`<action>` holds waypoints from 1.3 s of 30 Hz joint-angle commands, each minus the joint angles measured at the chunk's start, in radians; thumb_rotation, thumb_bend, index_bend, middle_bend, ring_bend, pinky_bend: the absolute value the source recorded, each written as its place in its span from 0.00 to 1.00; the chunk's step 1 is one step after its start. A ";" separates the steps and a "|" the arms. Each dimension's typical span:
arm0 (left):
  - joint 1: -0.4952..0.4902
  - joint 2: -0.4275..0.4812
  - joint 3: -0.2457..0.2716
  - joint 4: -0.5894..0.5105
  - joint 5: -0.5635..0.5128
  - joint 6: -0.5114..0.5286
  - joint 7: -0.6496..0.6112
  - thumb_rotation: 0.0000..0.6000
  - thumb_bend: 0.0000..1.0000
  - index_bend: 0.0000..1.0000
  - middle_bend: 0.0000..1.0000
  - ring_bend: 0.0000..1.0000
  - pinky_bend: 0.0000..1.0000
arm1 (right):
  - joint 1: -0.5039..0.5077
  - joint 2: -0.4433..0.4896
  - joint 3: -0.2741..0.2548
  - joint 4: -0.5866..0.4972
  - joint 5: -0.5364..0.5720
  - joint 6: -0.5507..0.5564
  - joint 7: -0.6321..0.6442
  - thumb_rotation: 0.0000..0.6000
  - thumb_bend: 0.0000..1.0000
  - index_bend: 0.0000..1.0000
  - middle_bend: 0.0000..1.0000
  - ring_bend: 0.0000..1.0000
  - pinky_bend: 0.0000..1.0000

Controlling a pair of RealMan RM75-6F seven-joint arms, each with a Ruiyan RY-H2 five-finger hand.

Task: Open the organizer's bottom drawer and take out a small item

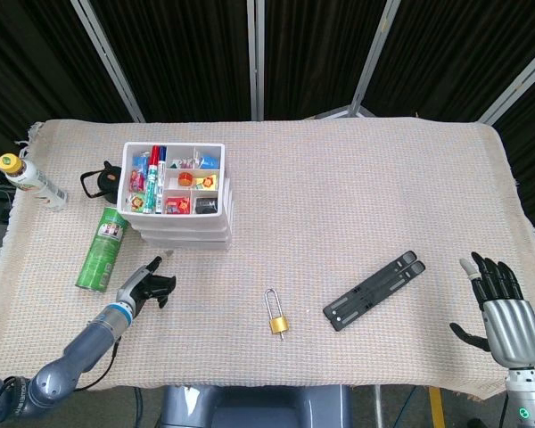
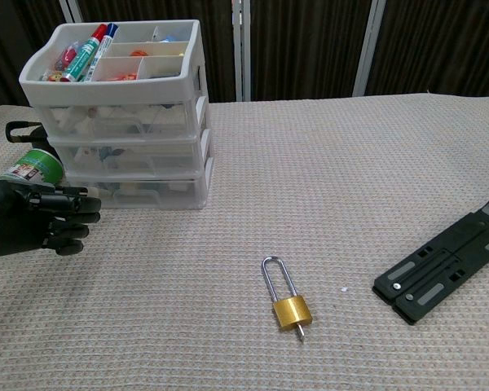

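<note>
Head view: organizer (image 1: 179, 198) upper left on worktop (image 1: 357, 205), bottom drawer shut. Left hand (image 1: 146, 287) lower left, empty, fingers loosely spread. Right hand (image 1: 502, 314) lower right, spread, idle.

Chest view: left hand (image 2: 41, 221) level with bottom drawer (image 2: 138, 192), evidently positioned for its handle.

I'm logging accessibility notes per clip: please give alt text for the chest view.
The robot's left hand, empty, fingers extended, hovers in front of a white three-drawer organizer whose drawers are all closed. A brass padlock lies mid-table and a black folding stand at right.
</note>
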 commanded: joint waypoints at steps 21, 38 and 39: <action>-0.100 -0.128 0.010 0.125 -0.098 0.003 0.095 1.00 0.66 0.00 0.84 0.83 0.76 | -0.008 0.017 -0.006 -0.020 -0.016 0.012 0.024 1.00 0.00 0.00 0.00 0.00 0.00; -0.125 -0.207 0.011 0.191 -0.107 0.079 0.198 1.00 0.66 0.00 0.84 0.83 0.76 | -0.014 0.020 -0.014 -0.030 -0.037 0.021 0.019 1.00 0.00 0.00 0.00 0.00 0.00; -0.122 -0.212 0.006 0.195 -0.101 0.072 0.195 1.00 0.66 0.00 0.84 0.83 0.76 | -0.014 0.020 -0.015 -0.030 -0.037 0.020 0.018 1.00 0.00 0.00 0.00 0.00 0.00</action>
